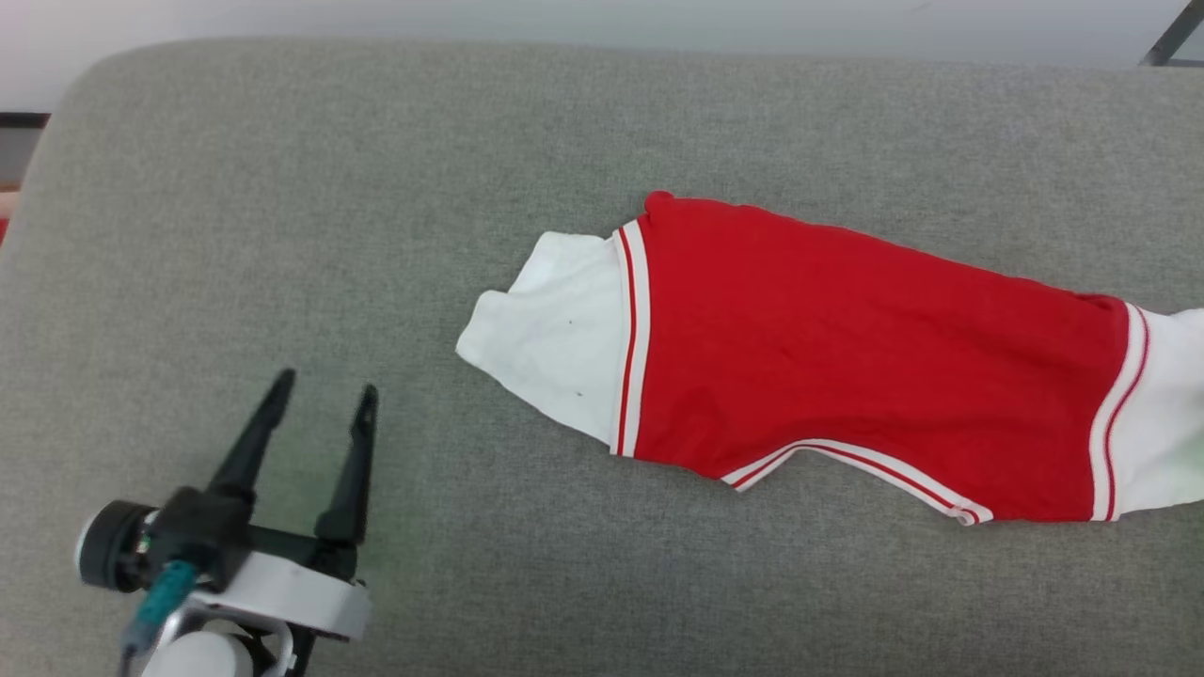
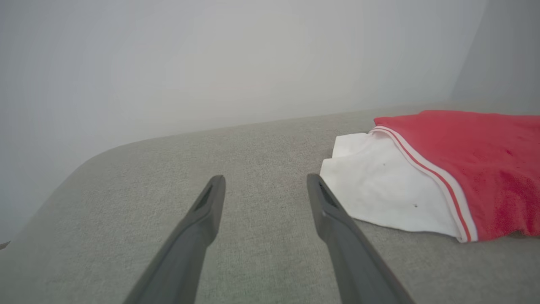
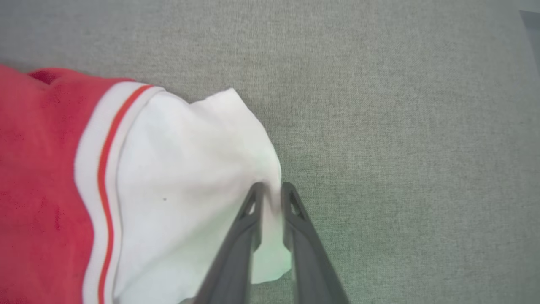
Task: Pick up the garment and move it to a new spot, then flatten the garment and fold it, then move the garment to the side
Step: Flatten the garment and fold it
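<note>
On the grey padded surface (image 1: 282, 188), right of the middle, lying stretched out: the red garment (image 1: 847, 367) with white sleeves. At the lower left, the left hand (image 1: 325, 384), fingers spread wide, holding nothing, near one sleeve but not touching. At the other sleeve's edge, the right hand (image 3: 273, 188), slightly open over the white cloth of the garment.

- The right gripper (image 3: 272, 191) is over the edge of the white sleeve (image 3: 190, 169) of the garment (image 3: 38, 177), its two dark fingers slightly apart.
- The grey fabric surface (image 3: 400, 126) lies above and right of the garment.
</note>
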Controlling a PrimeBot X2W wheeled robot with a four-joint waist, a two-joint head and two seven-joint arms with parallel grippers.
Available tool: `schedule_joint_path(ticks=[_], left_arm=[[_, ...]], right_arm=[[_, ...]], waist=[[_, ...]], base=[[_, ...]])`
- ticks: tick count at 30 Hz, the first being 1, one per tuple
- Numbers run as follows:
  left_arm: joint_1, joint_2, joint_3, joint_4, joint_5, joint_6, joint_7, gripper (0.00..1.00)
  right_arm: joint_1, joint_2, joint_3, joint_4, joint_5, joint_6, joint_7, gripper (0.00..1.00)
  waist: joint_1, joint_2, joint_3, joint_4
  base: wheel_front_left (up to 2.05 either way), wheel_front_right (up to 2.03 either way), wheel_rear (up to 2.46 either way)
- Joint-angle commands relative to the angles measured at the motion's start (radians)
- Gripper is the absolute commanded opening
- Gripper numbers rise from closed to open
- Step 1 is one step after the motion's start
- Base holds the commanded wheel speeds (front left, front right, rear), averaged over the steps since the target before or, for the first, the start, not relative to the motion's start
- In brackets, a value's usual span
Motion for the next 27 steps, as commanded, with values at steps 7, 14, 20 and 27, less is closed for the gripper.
schedule_joint_path(ticks=[7, 14, 20, 27], left_arm=[[-0.105, 0.258, -0.311, 0.029, -0.057, -0.007, 0.101, 1.0], [-0.378, 0.583, -0.768, -0.056, -0.28, -0.008, 0.299, 1.0], [-0.68, 0.674, -1.135, -0.081, -0.398, -0.008, 0.391, 1.0], [-0.795, 0.618, -1.231, -0.031, -0.434, -0.008, 0.458, 1.0]], right_arm=[[0.004, 0.022, -0.017, -0.075, -0.007, -0.001, -0.133, 1.0], [0.008, 0.047, 0.009, -0.226, 0.003, -0.001, -0.173, 1.0], [0.008, 0.087, 0.057, -0.32, 0.008, -0.001, -0.168, 1.0], [0.018, 0.115, 0.105, -0.347, 0.007, -0.001, -0.18, 1.0]], waist=[[0.0, 0.0, -0.031, -0.015], [0.0, 0.0, -0.04, -0.064], [0.0, 0.0, -0.024, -0.119], [0.0, 0.0, 0.009, -0.177]], base=[[0.0, 0.0, 0.0], [0.0, 0.0, 0.0], [0.0, 0.0, 0.0], [0.0, 0.0, 0.0]])
